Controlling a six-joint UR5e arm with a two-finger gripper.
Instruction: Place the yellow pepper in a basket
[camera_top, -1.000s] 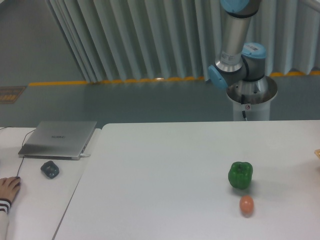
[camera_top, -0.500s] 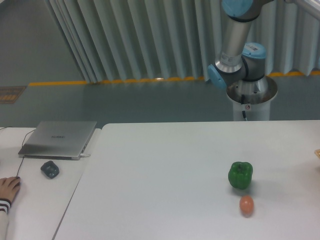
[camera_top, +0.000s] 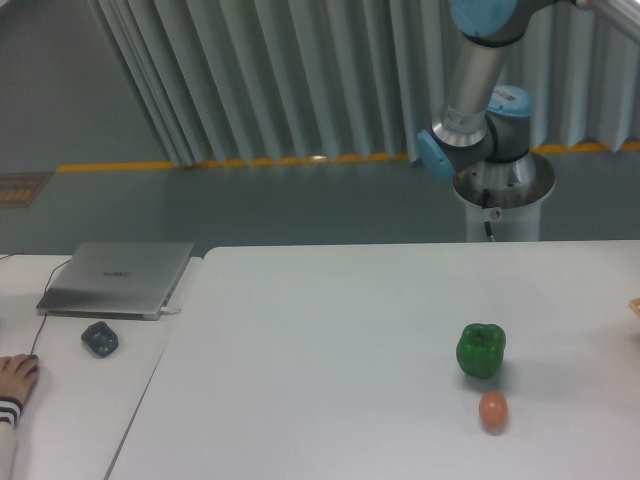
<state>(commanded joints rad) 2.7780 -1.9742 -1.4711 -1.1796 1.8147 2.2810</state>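
The white table (camera_top: 330, 350) fills the lower part of the view, and behind its far right corner the robot arm (camera_top: 478, 90) rises from its pedestal; since a second ago its upper link has tilted a little further right, while base and shoulder joint sit where they were. The gripper is out of frame, so its state cannot be told, and the yellow pepper is nowhere in view. At the right edge a pale tan sliver of the basket (camera_top: 635, 306) shows. On the adjoining left desk lies a closed laptop (camera_top: 118, 277), unmoved, near a dark mouse (camera_top: 99, 338). The green pepper (camera_top: 481, 350) stands upright, the orange egg-shaped thing (camera_top: 492, 410) just in front, both unchanged. A person's hand (camera_top: 15, 375) has slid slightly left.
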